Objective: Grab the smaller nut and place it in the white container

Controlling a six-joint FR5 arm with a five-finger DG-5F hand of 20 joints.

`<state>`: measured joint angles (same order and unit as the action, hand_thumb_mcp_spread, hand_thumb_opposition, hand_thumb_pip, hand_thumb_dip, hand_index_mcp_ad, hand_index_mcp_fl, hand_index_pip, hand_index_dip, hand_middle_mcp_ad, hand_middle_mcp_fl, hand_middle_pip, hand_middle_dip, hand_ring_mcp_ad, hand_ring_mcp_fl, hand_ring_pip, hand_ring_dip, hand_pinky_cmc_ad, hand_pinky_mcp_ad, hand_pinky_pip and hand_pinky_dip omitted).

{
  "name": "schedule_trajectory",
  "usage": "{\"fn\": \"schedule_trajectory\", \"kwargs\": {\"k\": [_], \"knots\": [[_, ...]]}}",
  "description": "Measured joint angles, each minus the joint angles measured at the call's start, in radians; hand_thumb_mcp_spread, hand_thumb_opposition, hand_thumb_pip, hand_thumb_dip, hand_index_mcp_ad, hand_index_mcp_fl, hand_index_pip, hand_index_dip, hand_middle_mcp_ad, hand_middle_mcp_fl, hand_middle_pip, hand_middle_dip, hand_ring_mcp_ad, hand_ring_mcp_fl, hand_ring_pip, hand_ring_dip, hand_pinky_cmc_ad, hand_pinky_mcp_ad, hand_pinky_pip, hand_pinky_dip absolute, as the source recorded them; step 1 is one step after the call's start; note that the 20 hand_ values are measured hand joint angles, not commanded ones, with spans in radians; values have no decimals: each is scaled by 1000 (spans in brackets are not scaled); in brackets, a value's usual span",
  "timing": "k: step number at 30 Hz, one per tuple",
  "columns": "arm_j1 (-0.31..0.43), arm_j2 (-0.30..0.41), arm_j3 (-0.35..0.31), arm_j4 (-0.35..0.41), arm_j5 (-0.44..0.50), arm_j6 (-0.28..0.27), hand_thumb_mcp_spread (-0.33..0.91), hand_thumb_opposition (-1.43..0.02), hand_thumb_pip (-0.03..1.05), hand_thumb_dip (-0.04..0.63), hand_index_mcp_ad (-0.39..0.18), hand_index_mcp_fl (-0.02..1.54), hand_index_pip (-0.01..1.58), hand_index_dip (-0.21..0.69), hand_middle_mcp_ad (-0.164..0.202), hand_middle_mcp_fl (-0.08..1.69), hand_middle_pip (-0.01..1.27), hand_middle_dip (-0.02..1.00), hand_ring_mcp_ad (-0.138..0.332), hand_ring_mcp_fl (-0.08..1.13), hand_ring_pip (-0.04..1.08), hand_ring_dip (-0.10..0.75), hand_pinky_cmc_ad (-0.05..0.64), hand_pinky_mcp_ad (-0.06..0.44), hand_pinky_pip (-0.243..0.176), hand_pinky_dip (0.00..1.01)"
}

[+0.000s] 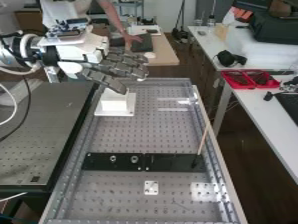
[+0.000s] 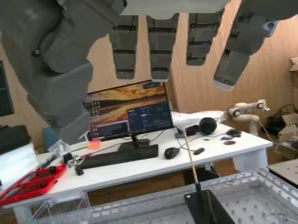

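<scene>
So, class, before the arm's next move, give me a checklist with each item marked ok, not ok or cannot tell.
1. Hand open, fingers straight: ok.
2. White container standing on the perforated bench: ok.
3. Larger nut on the black bar: ok.
4. Bearing on the bar, apart from the larger nut: ok.
5. Smaller nut inside the container: cannot tell.

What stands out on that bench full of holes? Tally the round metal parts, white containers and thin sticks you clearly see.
Round metal parts (larger nut and bearing): 2
White container: 1
Thin stick: 1
Total: 4
</scene>
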<state>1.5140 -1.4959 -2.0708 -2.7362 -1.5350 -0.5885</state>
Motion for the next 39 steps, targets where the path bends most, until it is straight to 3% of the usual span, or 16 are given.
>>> {"fn": "schedule_trajectory", "kwargs": {"k": [39], "knots": [[18,-6,42,-18,13,-17,237,-805,667,206,-105,197,89,140,61,164,131,234,178,10,129,87,340,276,-63,705]]}}
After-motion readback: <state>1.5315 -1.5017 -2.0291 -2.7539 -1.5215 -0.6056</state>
